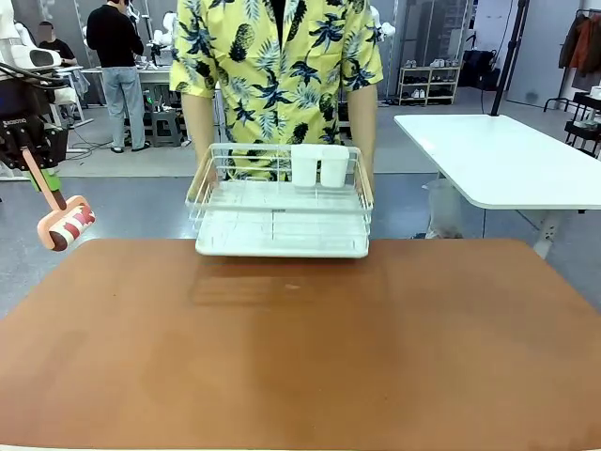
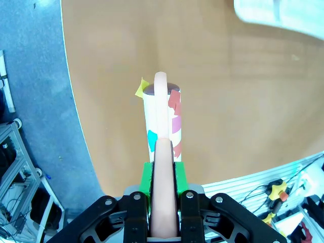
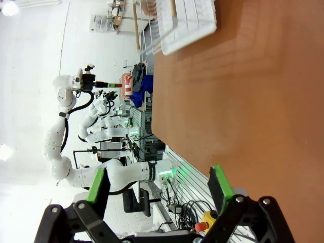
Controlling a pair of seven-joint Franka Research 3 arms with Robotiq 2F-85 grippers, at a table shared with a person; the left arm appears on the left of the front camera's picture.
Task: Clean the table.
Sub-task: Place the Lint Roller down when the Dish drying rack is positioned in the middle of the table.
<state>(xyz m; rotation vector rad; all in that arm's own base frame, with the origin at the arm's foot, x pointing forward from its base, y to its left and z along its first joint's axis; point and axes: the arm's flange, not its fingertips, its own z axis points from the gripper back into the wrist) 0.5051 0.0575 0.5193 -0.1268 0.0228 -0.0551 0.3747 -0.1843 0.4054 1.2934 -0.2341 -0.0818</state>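
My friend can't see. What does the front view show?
The left gripper holds a lint roller by its pink handle, raised near the far left corner of the reddish-brown table. Across it, a person in a yellow shirt grips a white dish rack.

Dial centred on the table (image 1: pixel 300 357), 12 o'clock toward the far side.

At 12, held just above the table's far edge: one dish rack (image 1: pixel 282 250). Two cutlery holders (image 1: pixel 319 165) stand side by side inside it, against its rear wall, right of middle.

Directly behind the rack, off the table: a person (image 1: pixel 277 66), one arm at each side of the rack.

At 10, by the table's far left corner: a lint roller (image 1: pixel 68 225), handle clamped in my left gripper (image 1: pixel 44 178), roller head below the gripper.

At 2, beyond the table and apart from it: a second table (image 1: pixel 507 160).
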